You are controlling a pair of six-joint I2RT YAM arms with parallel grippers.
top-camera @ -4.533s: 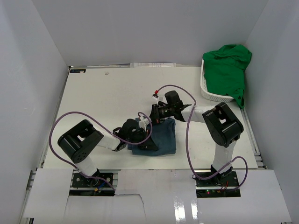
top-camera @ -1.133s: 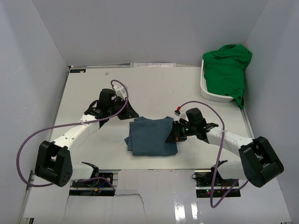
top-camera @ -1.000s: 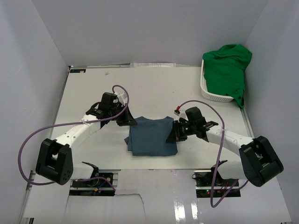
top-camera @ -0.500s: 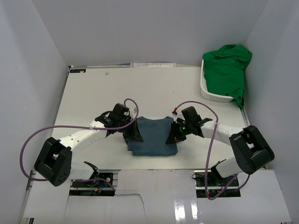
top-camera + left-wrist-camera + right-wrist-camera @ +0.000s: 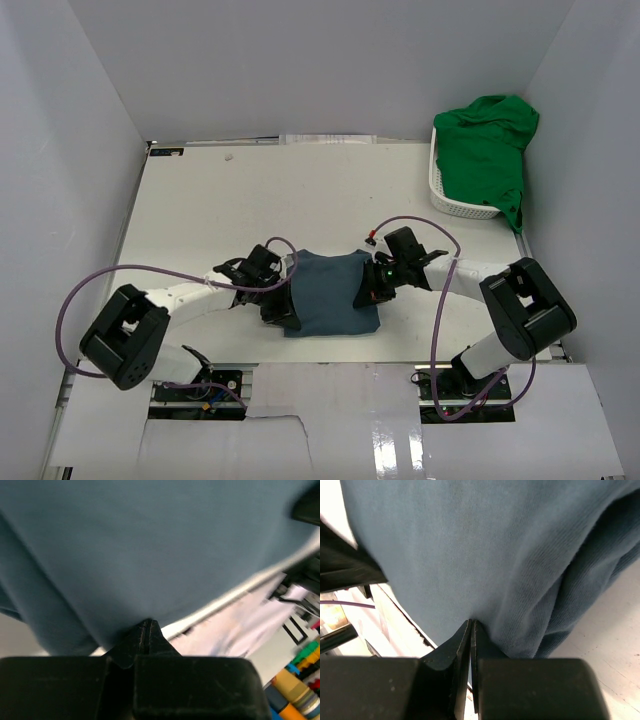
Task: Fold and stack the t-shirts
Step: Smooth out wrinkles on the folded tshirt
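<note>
The dark slate-blue t-shirt point(image 5: 332, 292) lies folded into a small rectangle near the table's front edge. My left gripper point(image 5: 284, 301) is shut, and its tips touch the shirt's left edge. My right gripper point(image 5: 367, 290) is shut too, its tips against the right edge. In the left wrist view the closed tips point(image 5: 149, 623) meet the blue cloth point(image 5: 150, 545) with nothing between them. The right wrist view shows the same: shut tips point(image 5: 471, 623) against the cloth point(image 5: 470, 545). The bright green t-shirt point(image 5: 487, 148) is heaped, unfolded, in the basket at the back right.
The white lattice basket point(image 5: 447, 200) stands at the table's point(image 5: 250, 190) back right corner, with the green cloth hanging over its right rim. White walls close in the left, back and right sides. Purple cables loop from both arms over the table.
The left gripper has moved a little left to the shirt's left edge. The shirt's left edge has shifted slightly right. The right gripper has moved down to the right edge.
</note>
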